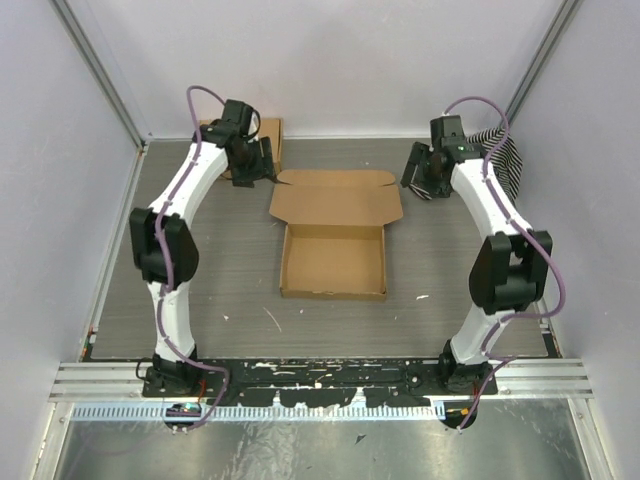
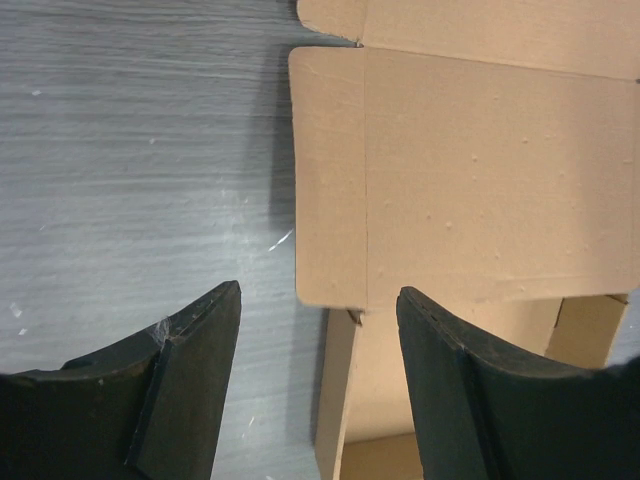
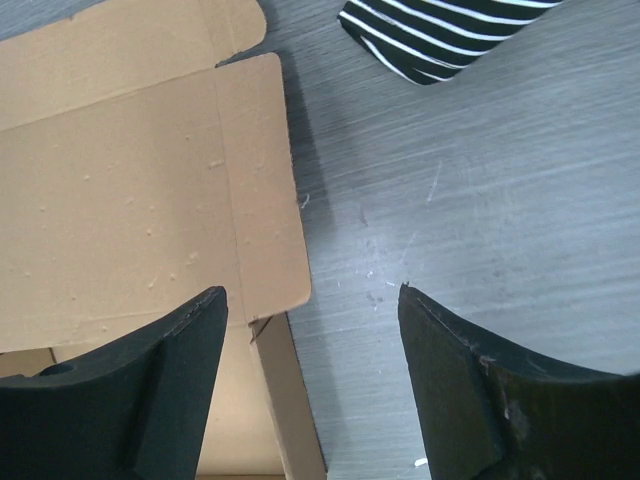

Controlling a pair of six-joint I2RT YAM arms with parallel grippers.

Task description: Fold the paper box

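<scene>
box point(image 1: 333, 262) centre frame, lid point(image 1: 336, 200) lying open, long axis left-right | your left hand point(image 1: 256, 172) spread beside its left flap point(image 2: 330, 170) | right hand point(image 1: 422, 180) spread beside right flap point(image 3: 265, 190)

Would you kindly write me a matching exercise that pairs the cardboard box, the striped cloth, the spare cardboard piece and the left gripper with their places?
1. brown corrugated cardboard box
2. black-and-white striped cloth
3. flat brown cardboard piece
4. left gripper

A. far right corner
B. far left corner
C. open, at the lid's left flap
D. table centre, lid open

Pairs: 1-D, 2-A, 3-B, 4-C
</scene>
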